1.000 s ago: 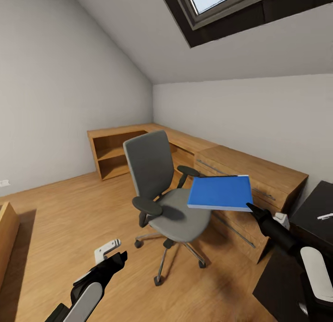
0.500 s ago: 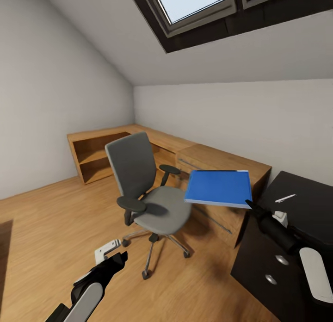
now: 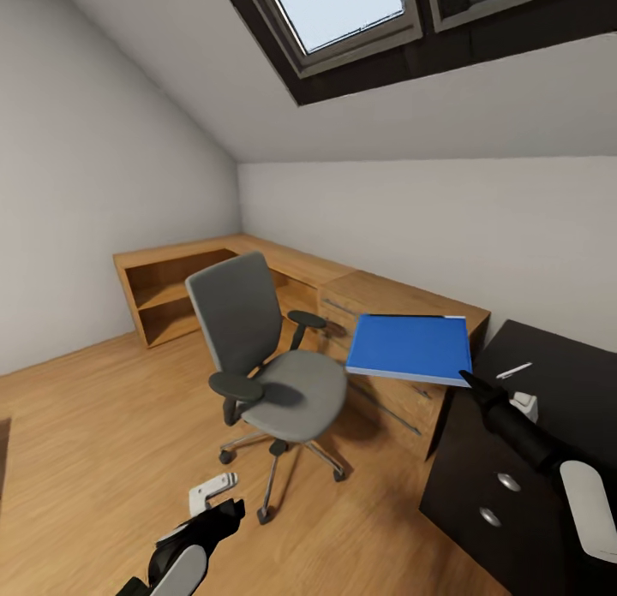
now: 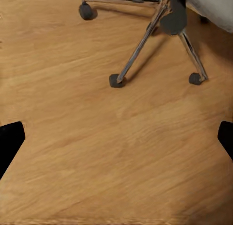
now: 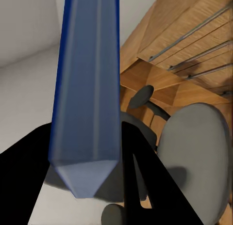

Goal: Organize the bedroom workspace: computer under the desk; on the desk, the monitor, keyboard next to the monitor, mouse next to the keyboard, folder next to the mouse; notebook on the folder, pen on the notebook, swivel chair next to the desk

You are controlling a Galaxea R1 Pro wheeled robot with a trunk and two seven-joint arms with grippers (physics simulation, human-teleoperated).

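Observation:
My right gripper (image 3: 469,379) is shut on the near corner of the flat blue folder (image 3: 411,348), holding it level in the air between the swivel chair (image 3: 261,356) and the black desk (image 3: 561,382). In the right wrist view the folder (image 5: 87,89) runs edge-on between the dark fingers (image 5: 145,181). The grey chair stands on the wood floor with nothing on its seat. A thin white pen-like object (image 3: 514,371) lies on the desk top. My left gripper (image 3: 224,498) hangs low over the floor, open and holding nothing, near the chair's chrome base (image 4: 145,36).
Low light-wood cabinets (image 3: 403,305) line the far wall and corner behind the chair. The desk's dark drawer unit with silver knobs (image 3: 509,482) is at lower right. Skylights (image 3: 343,14) sit in the sloped ceiling. Bare wood floor (image 3: 86,442) spreads at left.
The whole view has swung right, bringing more of the black desk into the picture. The folder stays held in my right gripper. My left arm sits lower in the view.

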